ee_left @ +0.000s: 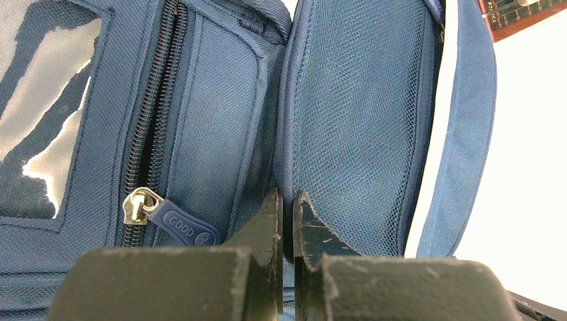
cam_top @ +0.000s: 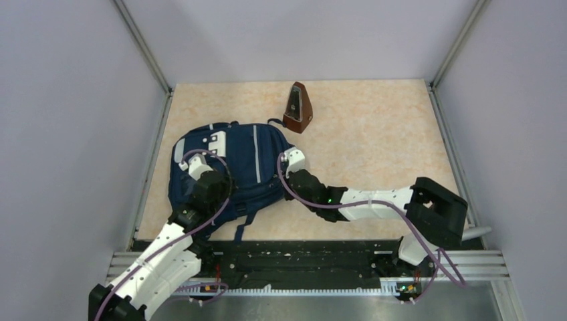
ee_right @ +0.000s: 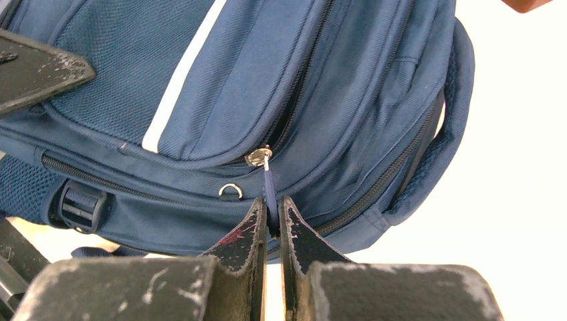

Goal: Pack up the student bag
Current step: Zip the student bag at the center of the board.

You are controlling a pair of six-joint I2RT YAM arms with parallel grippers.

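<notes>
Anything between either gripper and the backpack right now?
Nothing visible. The left gripper pinches the backpack fabric by the mesh pocket; the right gripper pinches a zipper pull.

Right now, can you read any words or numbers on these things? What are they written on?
"GOOD": on the blue rubber zip tag of the backpack; nothing else on the tag is readable.
Marks on the brown metronome: too small and blurred to read.
</notes>
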